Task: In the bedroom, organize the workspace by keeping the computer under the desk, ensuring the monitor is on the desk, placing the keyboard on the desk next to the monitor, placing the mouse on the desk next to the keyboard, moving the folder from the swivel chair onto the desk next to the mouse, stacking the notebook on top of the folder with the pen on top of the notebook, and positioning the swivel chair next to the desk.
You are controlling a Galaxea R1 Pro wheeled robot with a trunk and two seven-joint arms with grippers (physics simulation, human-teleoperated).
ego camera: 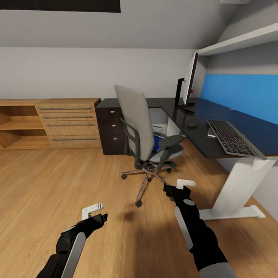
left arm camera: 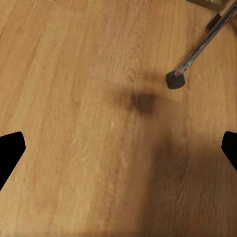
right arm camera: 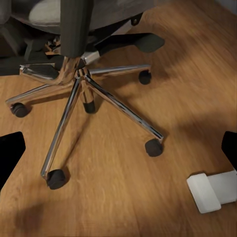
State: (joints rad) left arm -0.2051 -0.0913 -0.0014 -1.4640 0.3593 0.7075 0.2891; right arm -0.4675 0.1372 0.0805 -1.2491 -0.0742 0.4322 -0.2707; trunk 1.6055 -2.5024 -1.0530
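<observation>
Both arms held low, forward over wooden floor [ego camera: 58, 185]; left fingers [ego camera: 92, 210] and right fingers [ego camera: 185, 183] spread, empty; swivel chair [ego camera: 143, 131] ahead, beside desk [ego camera: 200, 127].

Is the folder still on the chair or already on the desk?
On the chair: the blue folder lies on its seat, beside the desk.

Wood floor [left arm camera: 89, 98], chair leg w/ castor [left arm camera: 175, 80], dark shadow patch [left arm camera: 140, 101]

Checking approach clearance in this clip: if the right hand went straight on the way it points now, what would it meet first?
Probably the swivel chair. The right hand aims down toward its chrome base, so a leg or castor would likely come first, unless the line drops to the wooden floor short of it; depth is unclear.
</observation>
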